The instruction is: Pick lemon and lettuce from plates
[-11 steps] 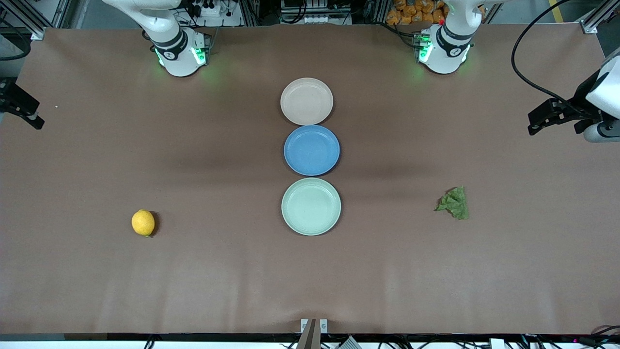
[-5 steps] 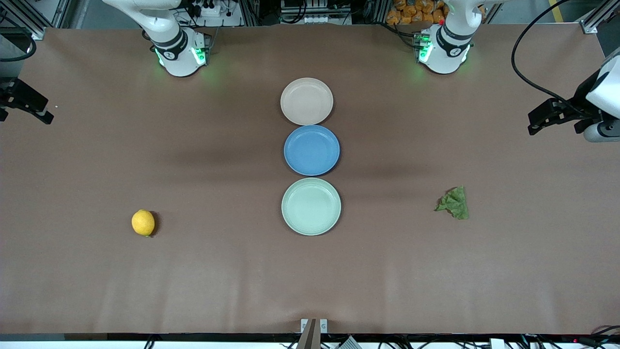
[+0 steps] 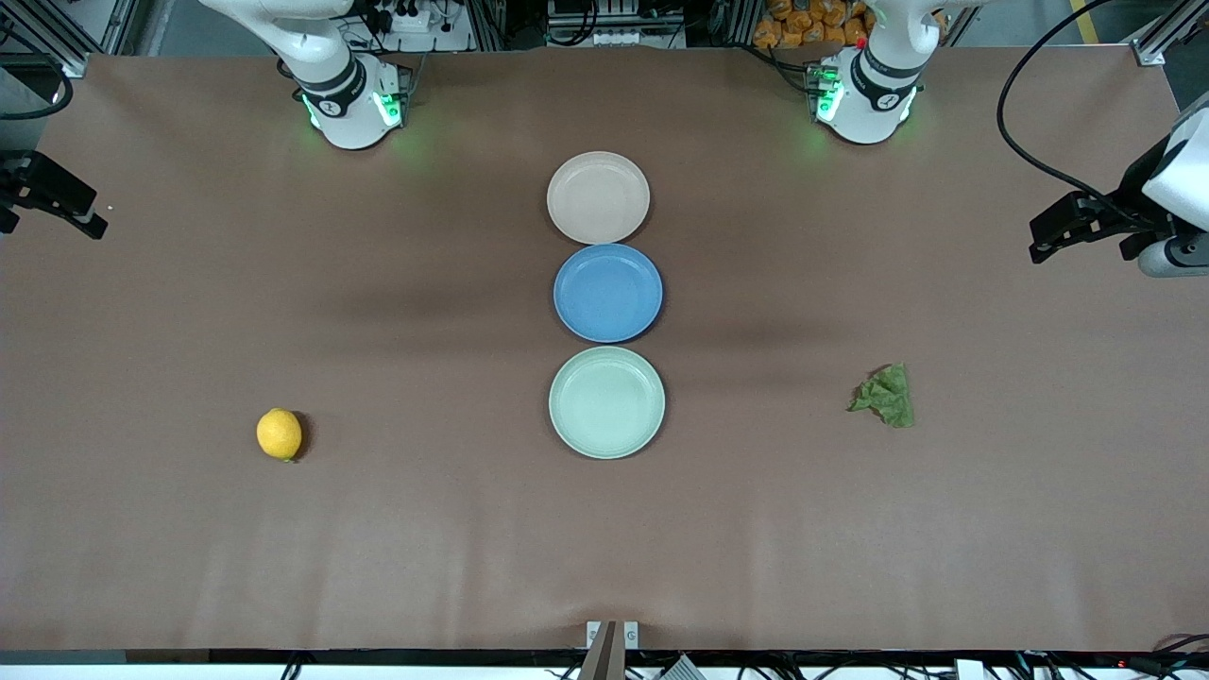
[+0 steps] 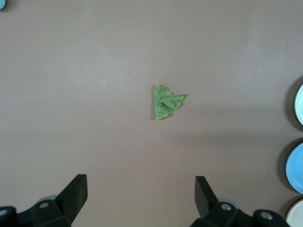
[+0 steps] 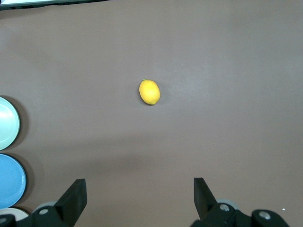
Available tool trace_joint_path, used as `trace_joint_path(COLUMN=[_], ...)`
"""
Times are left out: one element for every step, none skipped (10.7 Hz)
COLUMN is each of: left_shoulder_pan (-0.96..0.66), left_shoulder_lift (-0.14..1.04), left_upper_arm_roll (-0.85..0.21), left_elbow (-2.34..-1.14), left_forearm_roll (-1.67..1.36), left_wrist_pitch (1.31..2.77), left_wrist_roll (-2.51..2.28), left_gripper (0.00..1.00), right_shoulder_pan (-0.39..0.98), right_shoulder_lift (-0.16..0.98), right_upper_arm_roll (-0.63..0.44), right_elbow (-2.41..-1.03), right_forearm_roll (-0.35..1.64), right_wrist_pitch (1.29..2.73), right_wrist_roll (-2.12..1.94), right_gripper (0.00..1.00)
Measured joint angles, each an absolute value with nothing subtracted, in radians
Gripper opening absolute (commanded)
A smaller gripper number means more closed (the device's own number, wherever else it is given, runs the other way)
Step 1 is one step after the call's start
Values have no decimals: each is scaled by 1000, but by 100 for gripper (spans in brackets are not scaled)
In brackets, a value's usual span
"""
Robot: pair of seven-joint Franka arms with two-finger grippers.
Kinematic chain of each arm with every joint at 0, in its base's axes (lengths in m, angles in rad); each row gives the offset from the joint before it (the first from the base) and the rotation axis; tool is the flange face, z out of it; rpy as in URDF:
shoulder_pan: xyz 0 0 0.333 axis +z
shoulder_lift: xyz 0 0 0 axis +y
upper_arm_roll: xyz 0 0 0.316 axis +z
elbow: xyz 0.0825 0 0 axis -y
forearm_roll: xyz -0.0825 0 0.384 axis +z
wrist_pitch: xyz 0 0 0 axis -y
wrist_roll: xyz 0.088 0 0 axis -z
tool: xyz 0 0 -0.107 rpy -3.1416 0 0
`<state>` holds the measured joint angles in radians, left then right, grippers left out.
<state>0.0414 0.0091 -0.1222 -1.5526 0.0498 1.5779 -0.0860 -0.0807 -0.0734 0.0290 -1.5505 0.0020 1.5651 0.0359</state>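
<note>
At the left edge of the front view, upper part, the right gripper point(image 3: 57, 203) hangs over the bare brown table point(image 3: 378, 548), a dark angular block of plastic; its own wrist view shows its two black fingers point(image 5: 73, 196) standing wide apart with nothing between them. Lower in the frame, at lower left, the lemon point(image 3: 279, 434) lies straight on the matte tabletop, not on any plate: a small yellow oval with a finely dimpled skin, casting a short shadow.

Down the middle of the frame runs a column of three round, shallow, rimmed plates, smooth and dull like moulded plastic. The beige plate point(image 3: 598, 197) is uppermost, the blue plate point(image 3: 607, 293) sits in the centre, and the mint plate point(image 3: 606, 402) is lowest, nearest the camera. Each one just about meets its neighbour at the rim. All three hold nothing.

At right of centre, about level with the mint plate and well apart from it, the lettuce point(image 3: 886, 396) lies on the table: a crumpled, dark green leaf piece, roughly triangular, with creased folds. In the upper right of the frame the left gripper point(image 3: 1072, 227) hovers over the table's edge, and its wrist view shows its black fingers point(image 4: 75, 194) spread wide, empty, with the lettuce point(image 4: 166, 101) well ahead of them on the plain brown surface.
</note>
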Motion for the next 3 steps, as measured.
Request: trace_joint_path(left_shoulder_pan=[41,41,41], left_shoulder_lift=[9,9,9], left_upper_arm_roll=[-123,-123,-123], left_elbow=[-1553,-1553,-1553], left_forearm_roll=[50,50,50], left_wrist_pitch=[1578,1578,1578], left_wrist_roll=[-86,-86,-86], left_gripper=[100,100,100], right_shoulder_pan=[-81,-81,-81], right_shoulder_lift=[-73,-73,-73], right_upper_arm_roll=[29,29,29], right_elbow=[-1551,-1551,-1551], right_forearm_roll=[2,2,2], right_wrist_pitch=[1565,1564,1562], right_wrist_roll=[36,36,36], right_gripper=[100,100,100])
